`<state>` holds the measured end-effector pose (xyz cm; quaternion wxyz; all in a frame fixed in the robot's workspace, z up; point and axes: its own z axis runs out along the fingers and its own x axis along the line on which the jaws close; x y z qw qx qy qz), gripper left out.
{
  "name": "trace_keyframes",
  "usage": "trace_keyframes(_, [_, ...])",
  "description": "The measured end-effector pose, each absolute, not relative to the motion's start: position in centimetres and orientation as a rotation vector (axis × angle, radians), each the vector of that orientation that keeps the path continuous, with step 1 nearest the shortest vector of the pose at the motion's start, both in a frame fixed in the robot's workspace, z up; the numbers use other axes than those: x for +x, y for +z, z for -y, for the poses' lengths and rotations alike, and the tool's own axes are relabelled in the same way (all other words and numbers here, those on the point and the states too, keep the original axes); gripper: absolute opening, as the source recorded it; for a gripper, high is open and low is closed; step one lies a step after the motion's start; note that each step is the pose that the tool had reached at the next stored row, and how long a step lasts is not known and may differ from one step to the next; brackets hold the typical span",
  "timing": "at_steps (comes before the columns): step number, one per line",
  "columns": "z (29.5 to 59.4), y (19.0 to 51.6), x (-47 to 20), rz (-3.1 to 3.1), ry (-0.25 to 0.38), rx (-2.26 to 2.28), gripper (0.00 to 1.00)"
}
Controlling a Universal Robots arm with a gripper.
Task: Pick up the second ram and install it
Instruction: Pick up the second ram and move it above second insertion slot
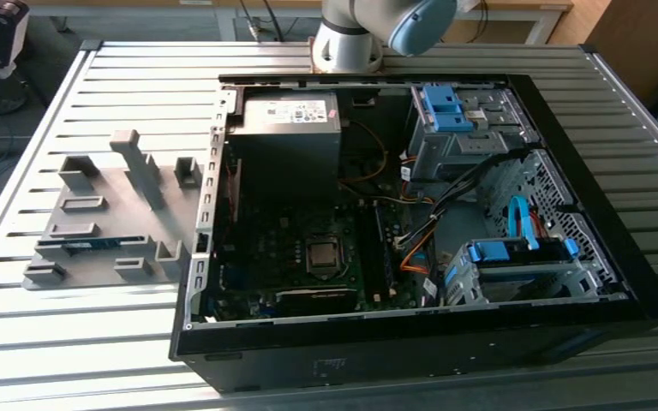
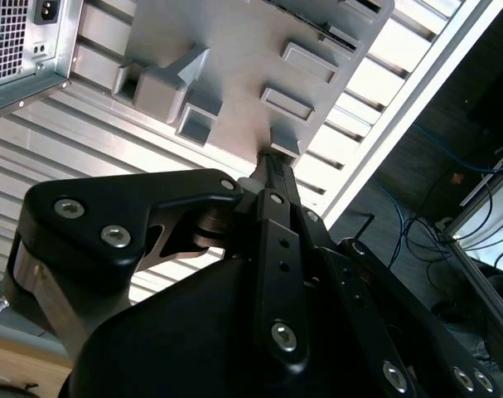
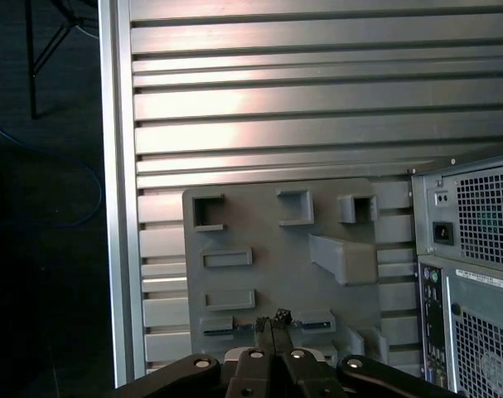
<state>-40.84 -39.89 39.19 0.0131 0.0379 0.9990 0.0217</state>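
The open computer case point(image 1: 421, 351) lies on its side on the slatted metal table point(image 1: 134, 77), its boards and cables facing up. Beside it, toward the exterior view's left, sits the grey slotted tray point(image 1: 134, 205). The second ram point(image 1: 92, 244) stands on edge in one of the tray's slots, toward the near side in the exterior view. It is a thin blue-green strip, and nothing touches it.

The arm point(image 1: 358, 34) rises from its base at the far edge of the table, behind the case.

In the first wrist view the gripper point(image 3: 273, 318) hangs above the tray point(image 3: 268, 224), looking straight down on it, with the rear panel of the case point(image 3: 475, 282) off to one side. Its two fingertips point(image 3: 266, 320) are drawn together to a narrow point, and from here they seem to have nothing between them, though the angle is poor. They line up over a long slot near the tray's edge.

The second wrist view shows the same gripper point(image 2: 272, 159) from behind its black linkage, pointing at the tray point(image 2: 234, 58) and well clear of it, with the table's slats point(image 2: 85, 166) running beneath.
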Motion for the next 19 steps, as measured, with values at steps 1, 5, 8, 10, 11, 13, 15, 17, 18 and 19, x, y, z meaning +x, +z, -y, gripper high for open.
trace_keyframes(1, [39.89,39.19,-40.84,-3.113,0.068,0.118,0.11])
trace_keyframes(5, [39.89,39.2,-40.85,-3.112,0.068,0.118,0.11])
trace_keyframes(8, [39.89,39.19,-40.85,-3.113,0.068,0.113,0.11])
trace_keyframes(10, [39.89,39.2,-40.86,-3.113,0.068,0.102,0.11])
trace_keyframes(11, [39.89,39.2,-40.86,-3.114,0.068,0.094,0.11])
trace_keyframes(13, [39.89,39.19,-40.85,-3.114,0.068,0.074,0.11])
trace_keyframes(15, [39.89,39.2,-40.85,-3.115,0.069,0.041,0.11])
trace_keyframes(17, [39.89,39.2,-40.85,-3.116,0.069,0.0,0.11])
trace_keyframes(18, [39.89,39.19,-40.85,-3.116,0.069,-0.022,0.11])
trace_keyframes(19, [39.89,39.19,-40.85,-3.116,0.07,-0.043,0.11])
